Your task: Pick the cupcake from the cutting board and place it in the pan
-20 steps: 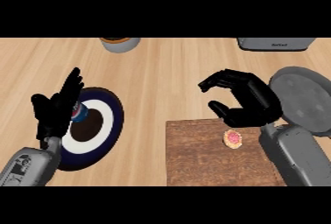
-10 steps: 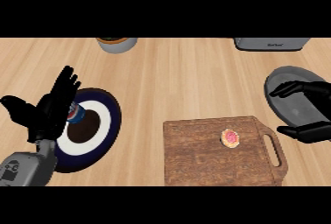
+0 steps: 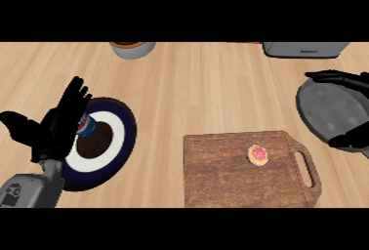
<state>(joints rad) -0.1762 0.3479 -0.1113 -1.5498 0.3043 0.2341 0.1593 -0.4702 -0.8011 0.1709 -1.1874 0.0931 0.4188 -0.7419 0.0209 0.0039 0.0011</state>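
A small cupcake (image 3: 257,154) with pink topping stands on the brown cutting board (image 3: 223,178), towards its right side near the handle. The grey pan (image 3: 328,110) lies to the board's upper right, with nothing in it. My right hand (image 3: 343,78) is at the view's right edge, open; its fingers arch over the pan's top and its thumb shows near the pan's lower rim, holding nothing. It is well apart from the cupcake. At the left, my left hand (image 3: 57,124) rests open with its fingers up.
A dark blue and white plate (image 3: 124,128) lies under the left hand, with a small blue and red object (image 3: 85,125) partly hidden on it. A grey plant pot (image 3: 133,49) and a grey appliance (image 3: 306,49) stand along the far edge.
My right hand has swung from above the board's top edge out to the right, over the pan. The cupcake has stayed on the board. The left hand has barely moved.
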